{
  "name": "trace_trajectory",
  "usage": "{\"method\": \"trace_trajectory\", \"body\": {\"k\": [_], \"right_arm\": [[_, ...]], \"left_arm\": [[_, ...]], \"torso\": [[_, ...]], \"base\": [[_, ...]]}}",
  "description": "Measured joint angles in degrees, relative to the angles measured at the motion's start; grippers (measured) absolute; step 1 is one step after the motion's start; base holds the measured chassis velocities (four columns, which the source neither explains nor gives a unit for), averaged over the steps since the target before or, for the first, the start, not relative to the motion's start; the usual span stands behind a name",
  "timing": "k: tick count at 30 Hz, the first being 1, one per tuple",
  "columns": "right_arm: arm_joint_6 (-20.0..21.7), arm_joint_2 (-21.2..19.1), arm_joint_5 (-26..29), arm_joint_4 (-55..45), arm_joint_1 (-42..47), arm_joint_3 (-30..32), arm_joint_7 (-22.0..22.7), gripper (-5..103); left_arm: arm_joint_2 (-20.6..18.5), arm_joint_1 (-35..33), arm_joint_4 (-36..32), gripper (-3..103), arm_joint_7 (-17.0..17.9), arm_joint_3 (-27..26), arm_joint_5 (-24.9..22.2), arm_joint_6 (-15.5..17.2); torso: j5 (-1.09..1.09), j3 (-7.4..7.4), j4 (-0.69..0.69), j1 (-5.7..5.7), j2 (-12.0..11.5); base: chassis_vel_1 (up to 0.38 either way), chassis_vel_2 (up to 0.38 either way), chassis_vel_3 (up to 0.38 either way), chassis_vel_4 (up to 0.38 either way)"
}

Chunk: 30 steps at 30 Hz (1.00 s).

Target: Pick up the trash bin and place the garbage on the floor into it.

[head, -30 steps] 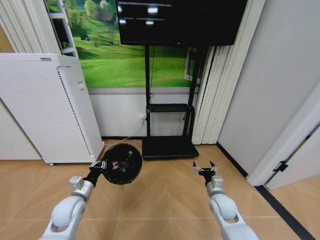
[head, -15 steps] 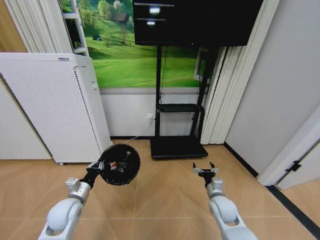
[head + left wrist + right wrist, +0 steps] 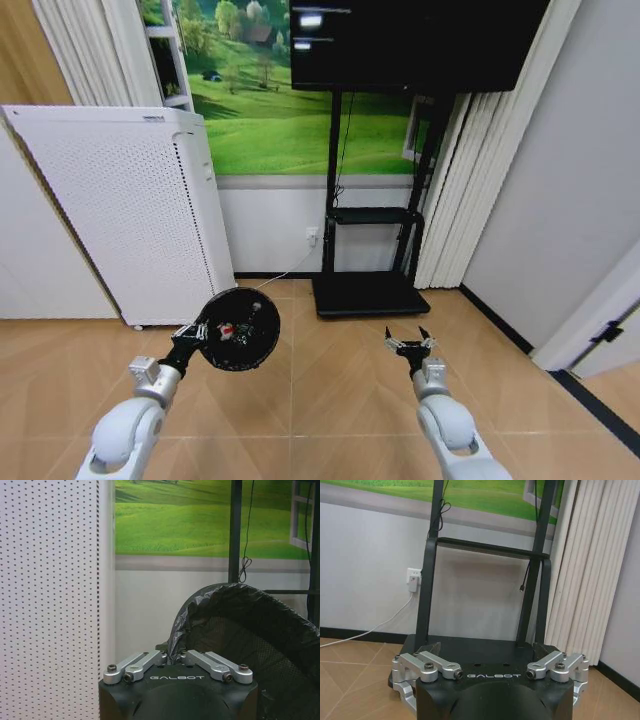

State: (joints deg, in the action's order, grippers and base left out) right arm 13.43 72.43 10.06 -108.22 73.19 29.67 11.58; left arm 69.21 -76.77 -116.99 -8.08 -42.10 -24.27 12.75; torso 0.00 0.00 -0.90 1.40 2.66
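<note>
The whole room has slid rightward across the head view over the last second, so the robot is turning left while both arms keep their pose; nothing in the room itself has moved. The white perforated appliance (image 3: pixel 130 215) now sits nearer the middle of the scene, and the black TV stand (image 3: pixel 370 230) has drifted right. The trash bin (image 3: pixel 240 328), lined with a black bag, hangs tipped on its side above the wooden floor (image 3: pixel 320 400), its mouth toward the camera, with red-and-white garbage (image 3: pixel 230 330) inside. The left gripper (image 3: pixel 190 338) has its fingers clamped on the bin's rim. The right gripper (image 3: pixel 408 342) hovers empty, fingers spread wide. Likely the robot is turning to look for remaining litter.
</note>
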Motion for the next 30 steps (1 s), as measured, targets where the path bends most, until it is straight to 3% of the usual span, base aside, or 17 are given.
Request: {"method": "trace_trajectory", "body": {"k": [7, 14, 30], "right_arm": [[-0.1, 0.1, -0.1, 0.0, 0.0, -0.2, 0.0, 100], [-3.7, 0.6, 1.6, 1.3, -0.2, -0.3, -0.6, 100], [-3.9, 0.3, 1.9, 2.0, -0.3, 0.3, -1.9, 100]], "left_arm": [[0.0, 0.0, -0.1, 4, 0.0, 0.1, 0.0, 0.0], [0.1, 0.1, 0.0, 4, 0.2, 0.7, 0.2, 0.0], [0.2, 0.8, 0.3, 4, 1.0, 2.1, 0.6, 0.0]], "torso": [[0.00, 0.00, 0.01, 0.00, 0.0], [0.00, 0.00, 0.00, 0.00, 0.0], [0.00, 0.00, 0.00, 0.01, 0.0]], "base": [[0.125, 0.124, -0.117, -0.111], [0.027, 0.044, -0.032, -0.038], [0.014, -0.008, -0.013, 0.010]]}}
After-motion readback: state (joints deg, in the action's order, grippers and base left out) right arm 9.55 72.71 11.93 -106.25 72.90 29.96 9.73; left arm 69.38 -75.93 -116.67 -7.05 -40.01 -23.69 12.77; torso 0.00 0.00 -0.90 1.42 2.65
